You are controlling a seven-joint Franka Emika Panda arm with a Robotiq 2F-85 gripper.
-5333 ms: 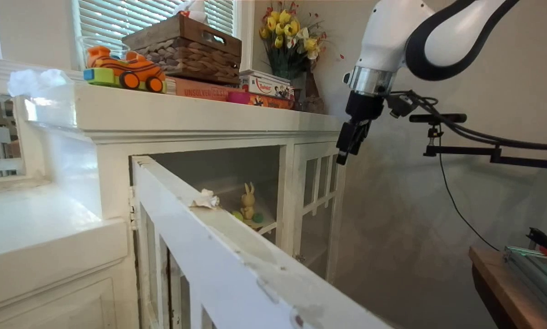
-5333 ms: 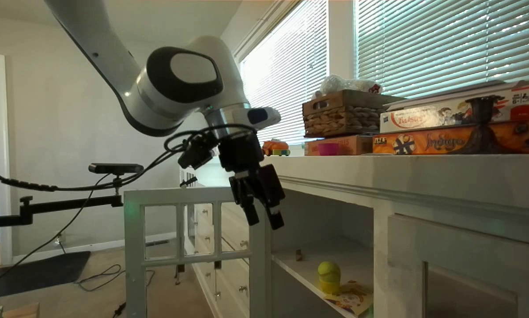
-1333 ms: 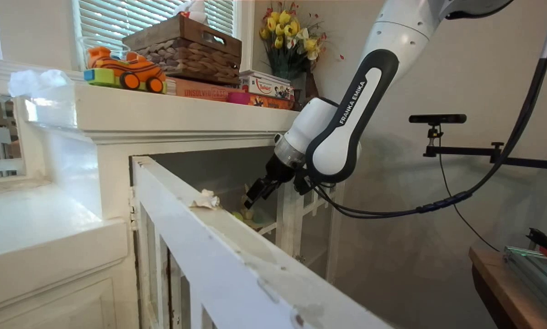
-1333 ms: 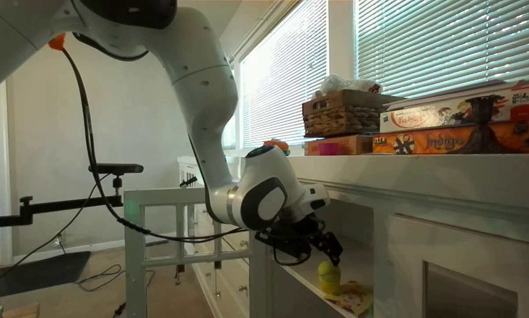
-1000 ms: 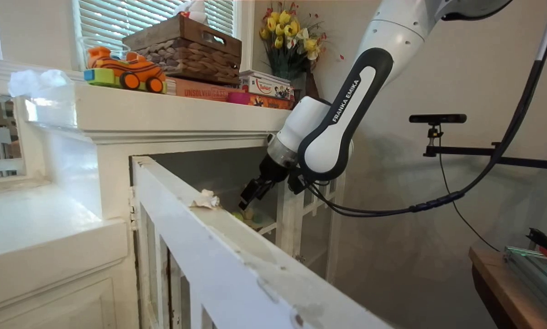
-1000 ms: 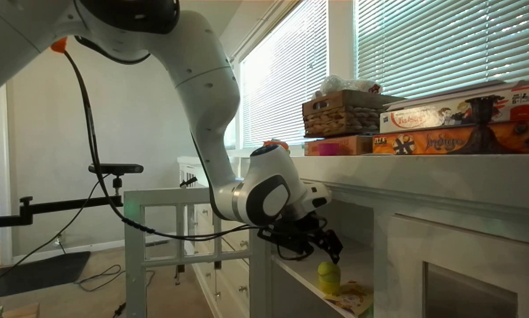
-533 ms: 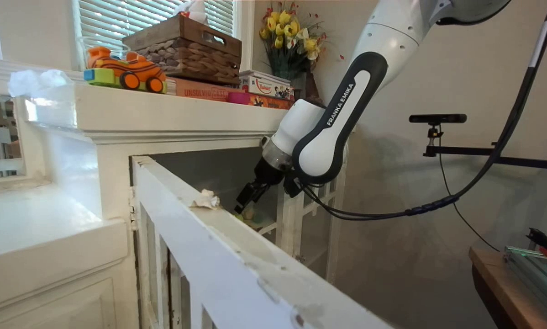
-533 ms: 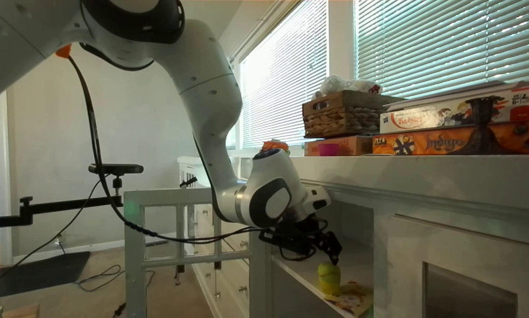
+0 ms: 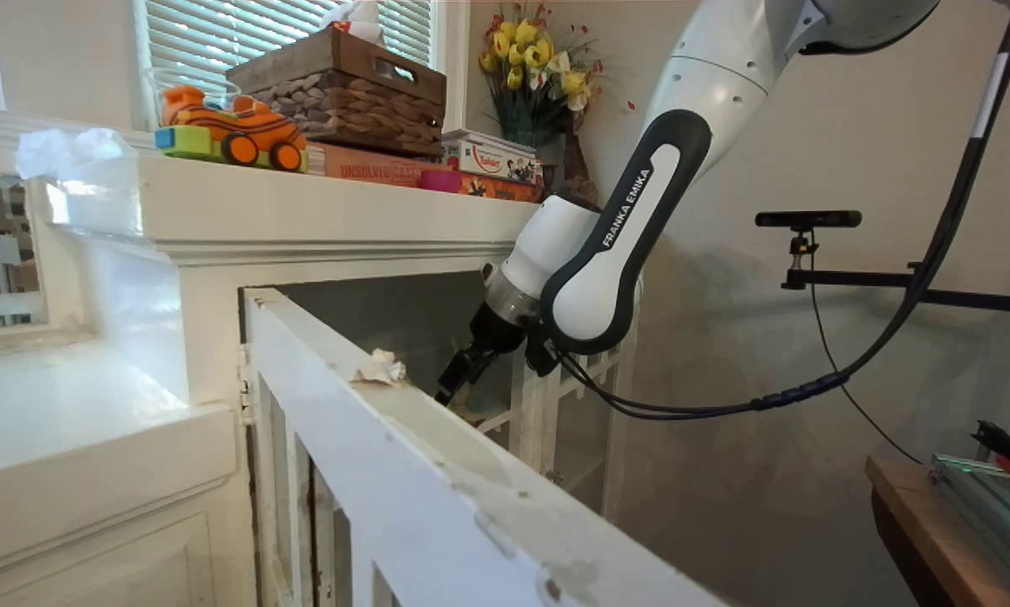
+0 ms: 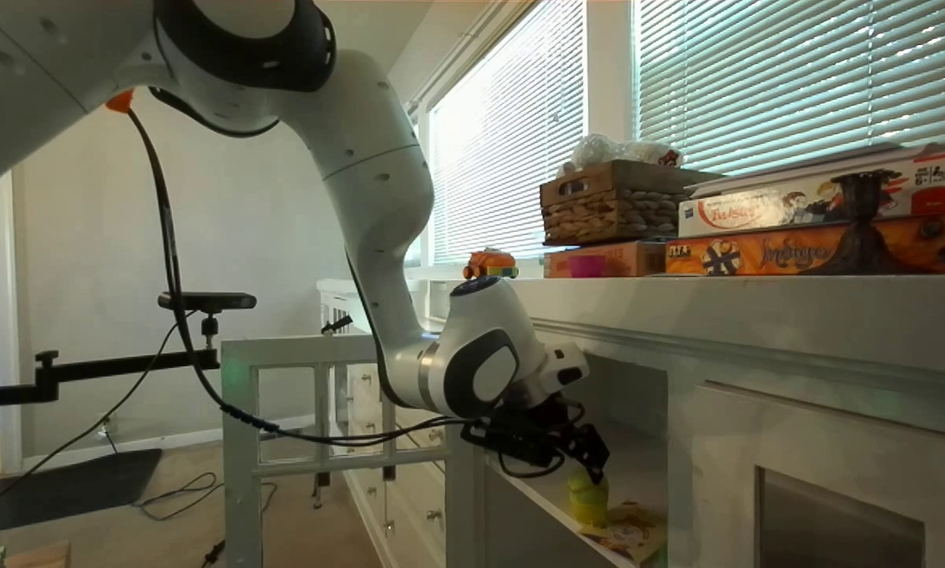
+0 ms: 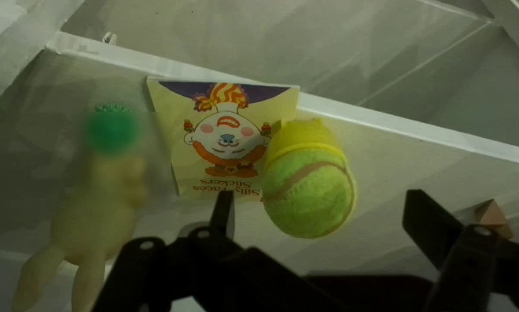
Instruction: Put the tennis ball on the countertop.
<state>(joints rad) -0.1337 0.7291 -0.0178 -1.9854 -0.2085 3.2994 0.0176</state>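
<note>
The tennis ball [image 11: 309, 195] is yellow-green with a brown seam and sits in a yellow cup [image 11: 305, 132] on the cabinet shelf. In an exterior view the ball [image 10: 579, 483] is partly covered by a finger. My gripper [image 11: 320, 201] is open, its fingers apart on either side of the ball in the wrist view; contact cannot be told. In an exterior view the gripper [image 10: 595, 472] is at the ball's top; it also reaches into the cabinet opening in an exterior view [image 9: 444, 394], where the ball is hidden. The white countertop [image 9: 345, 202] is above the opening and shows in both exterior views [image 10: 756, 312].
The open cabinet door [image 9: 471, 472] stands out in front. On the shelf are a sticker book [image 11: 229, 143], a pale rabbit figure [image 11: 95, 216] and a green spiky ball [image 11: 112, 130]. The countertop bears an orange toy [image 9: 235, 131], a basket [image 9: 345, 93] and game boxes [image 10: 819, 244].
My gripper has moved from in front of the cabinet into its opening, over the ball. In the last half second it has dipped slightly lower. The ball and cup have not visibly moved.
</note>
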